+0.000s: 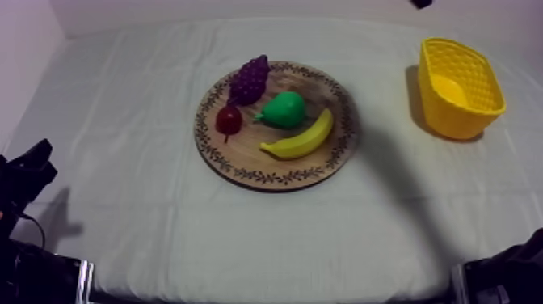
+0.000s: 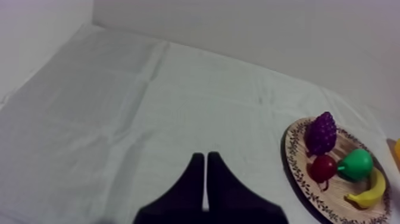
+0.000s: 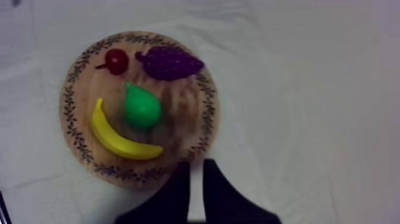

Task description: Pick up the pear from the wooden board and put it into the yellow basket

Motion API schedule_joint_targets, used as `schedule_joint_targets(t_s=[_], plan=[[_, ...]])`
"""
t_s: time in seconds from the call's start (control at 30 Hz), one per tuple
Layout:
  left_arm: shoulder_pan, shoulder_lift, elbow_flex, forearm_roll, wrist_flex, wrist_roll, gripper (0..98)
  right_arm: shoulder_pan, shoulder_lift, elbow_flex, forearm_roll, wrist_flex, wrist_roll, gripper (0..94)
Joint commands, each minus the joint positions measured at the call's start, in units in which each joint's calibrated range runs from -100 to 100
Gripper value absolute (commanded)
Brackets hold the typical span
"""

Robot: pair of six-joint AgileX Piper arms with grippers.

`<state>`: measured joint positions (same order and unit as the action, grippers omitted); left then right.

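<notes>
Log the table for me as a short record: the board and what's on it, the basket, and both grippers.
board: mid-table
on board: pear, banana, grapes, red fruit
pear: between grapes and banana, not gripped
basket: right of board, apart from it, no fruit seen inside
left gripper: shut on nothing, over bare cloth
right gripper: opening, empty, by the board's rim near the banana

left gripper (image 2: 205, 157): black, tapered fingers | right gripper (image 3: 196, 164): black, tapered fingers

Pear (image 1: 284, 109) on wooden board (image 1: 249, 164) — yellow basket (image 1: 459, 120) well apart
</notes>
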<state>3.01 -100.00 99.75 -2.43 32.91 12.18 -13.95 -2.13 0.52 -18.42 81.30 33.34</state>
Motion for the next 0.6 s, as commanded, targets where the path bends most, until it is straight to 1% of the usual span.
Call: schedule_joint_targets(t_s=[0.0, 0.03, 0.07, 0.1, 0.17, 0.23, 0.33, 0.37, 0.43, 0.57], plan=[[-0.01, 0.0, 0.03, 0.01, -0.01, -0.02, 0.1, -2.19, 4.27, -1.0, 0.05, -0.03, -0.11, 10.2], [-0.01, 0.0, 0.03, 0.01, -0.01, -0.03, 0.1, -2.81, 5.44, -1.64, 0.19, -0.02, -0.33, 12.5], [-0.01, 0.0, 0.03, 0.01, -0.01, -0.04, 0.1, -3.39, 6.56, -2.32, 0.42, 0.13, -0.66, 17.3], [-0.01, 0.0, 0.03, 0.01, -0.01, -0.02, 0.1, -3.95, 7.63, -3.03, 0.73, 0.42, -1.0, 24.4], [-0.01, 0.0, 0.03, 0.01, -0.01, -0.03, 0.1, -5.0, 9.49, -4.5, 1.53, 1.34, -1.72, 42.5], [-0.01, 0.0, 0.03, 0.01, -0.01, -0.02, 0.1, -5.98, 10.95, -5.74, 2.43, 2.3, -2.47, 58.0], [-0.01, 0.0, 0.03, 0.01, -0.01, -0.03, 0.1, -7.41, 12.31, -6.74, 4.13, 2.89, -3.59, 74.9], [-0.01, 0.0, 0.03, 0.01, -0.01, -0.02, 0.1, -7.82, 12.64, -7.03, 4.67, 2.94, -3.88, 78.6], [-0.01, 0.0, 0.03, 0.01, -0.01, -0.02, 0.1, -8.36, 13.32, -7.61, 5.43, 2.96, -4.16, 83.2], [-0.01, 0.0, 0.03, 0.01, -0.01, -0.02, 0.1, -8.37, 15.23, -8.8, 5.87, 3.29, -3.88, 85.8]])
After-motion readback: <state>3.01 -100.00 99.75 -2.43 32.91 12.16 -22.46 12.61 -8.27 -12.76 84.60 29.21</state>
